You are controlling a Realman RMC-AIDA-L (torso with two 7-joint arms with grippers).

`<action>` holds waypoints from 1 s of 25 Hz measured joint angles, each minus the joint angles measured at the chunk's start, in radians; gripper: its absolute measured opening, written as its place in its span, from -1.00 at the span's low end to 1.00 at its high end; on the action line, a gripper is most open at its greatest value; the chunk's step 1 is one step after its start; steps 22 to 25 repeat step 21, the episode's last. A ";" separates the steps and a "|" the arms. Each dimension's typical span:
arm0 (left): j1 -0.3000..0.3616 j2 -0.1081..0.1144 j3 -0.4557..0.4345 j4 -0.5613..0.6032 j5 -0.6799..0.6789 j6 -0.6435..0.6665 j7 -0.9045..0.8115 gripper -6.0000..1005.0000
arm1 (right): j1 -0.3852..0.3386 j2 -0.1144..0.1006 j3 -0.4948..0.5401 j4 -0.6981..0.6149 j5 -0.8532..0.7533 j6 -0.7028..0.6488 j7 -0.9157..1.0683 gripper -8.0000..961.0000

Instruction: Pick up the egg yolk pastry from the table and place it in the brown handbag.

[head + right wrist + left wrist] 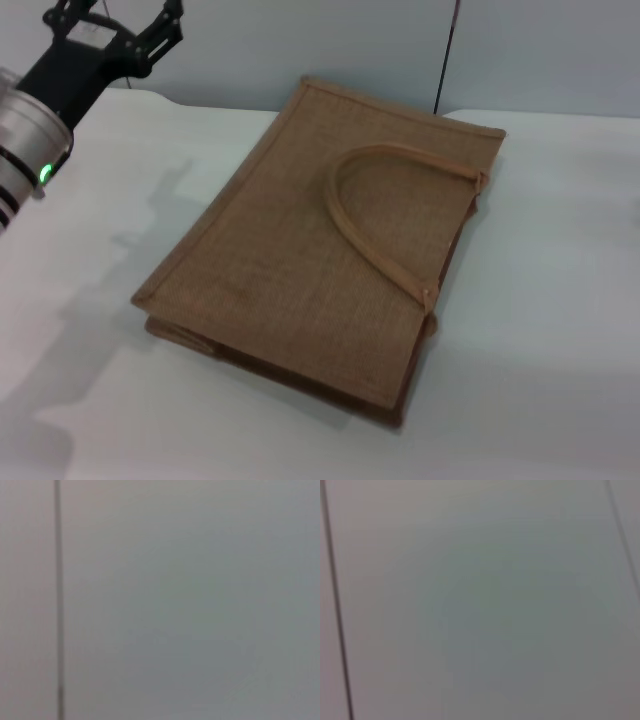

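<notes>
The brown handbag (290, 270) lies flat on the white table (560, 300), one lighter arched handle (372, 232) resting on its upper side. The egg yolk pastry is out of view in every frame. My left gripper (115, 18) is raised at the far left, above and beyond the bag's left edge. Its black fingers are spread open with nothing between them. My right gripper does not show in the head view. Both wrist views show only a plain grey surface with a thin dark line.
The table's back edge runs behind the bag against a pale wall. A thin dark seam runs up the wall behind the bag's far edge. Bare tabletop lies to the left and right of the bag.
</notes>
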 joint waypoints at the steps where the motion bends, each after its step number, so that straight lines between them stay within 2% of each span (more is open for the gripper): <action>1: -0.010 -0.001 0.020 -0.040 -0.060 0.000 0.035 0.69 | 0.001 0.000 0.006 0.029 0.042 -0.015 -0.049 0.87; 4: -0.052 -0.004 0.044 -0.155 -0.164 -0.015 0.104 0.67 | 0.020 0.001 0.012 0.099 0.134 -0.008 -0.173 0.87; 5: -0.084 -0.004 0.047 -0.236 -0.186 -0.044 0.132 0.66 | 0.037 0.001 0.012 0.140 0.190 0.008 -0.229 0.87; 6: -0.084 -0.004 0.047 -0.236 -0.186 -0.044 0.132 0.65 | 0.037 0.001 0.012 0.140 0.190 0.008 -0.229 0.87; 11: -0.156 -0.004 0.032 -0.390 -0.193 -0.100 0.169 0.62 | 0.053 0.002 0.015 0.179 0.232 0.015 -0.258 0.87; 13: -0.170 -0.003 0.030 -0.414 -0.194 -0.098 0.170 0.61 | 0.061 0.002 0.015 0.185 0.234 0.026 -0.261 0.87; 16: -0.177 -0.002 0.030 -0.431 -0.196 -0.094 0.170 0.28 | 0.074 0.002 0.015 0.195 0.235 0.046 -0.268 0.87; 25: -0.179 -0.001 0.031 -0.435 -0.198 -0.093 0.171 0.28 | 0.077 0.001 0.015 0.196 0.236 0.069 -0.271 0.87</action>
